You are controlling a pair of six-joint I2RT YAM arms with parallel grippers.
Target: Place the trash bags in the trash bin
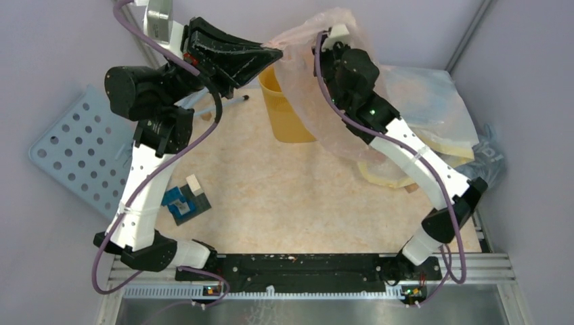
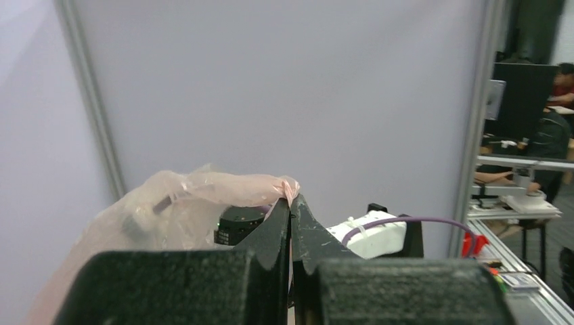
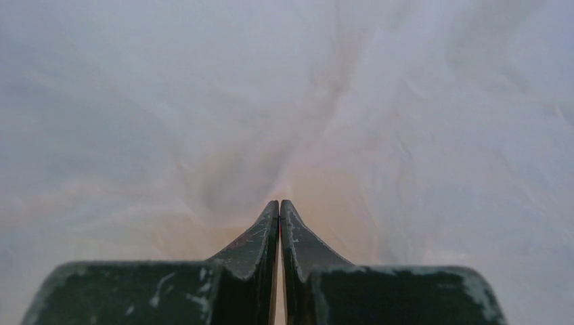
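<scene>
The trash bag (image 1: 318, 108), thin pale pink film, hangs stretched between both grippers above the back of the table. My left gripper (image 1: 273, 46) is shut on the bag's edge, and a pink tuft (image 2: 290, 186) sticks out above its tips (image 2: 291, 201). The bag drapes over my right gripper (image 1: 329, 42). In the right wrist view the jaws stand shut (image 3: 279, 203) and the bag's film (image 3: 352, 101) fills the picture, its creases running to the tips. The yellow-orange trash bin (image 1: 288, 112) stands upright below the bag, partly behind the film.
A large whitish-yellow sack (image 1: 430, 101) lies at the back right, with a grey-blue bag (image 1: 491, 159) beside it. A perforated pale-blue panel (image 1: 71, 149) leans at the left. A small blue-and-black block (image 1: 184, 202) sits near the left arm.
</scene>
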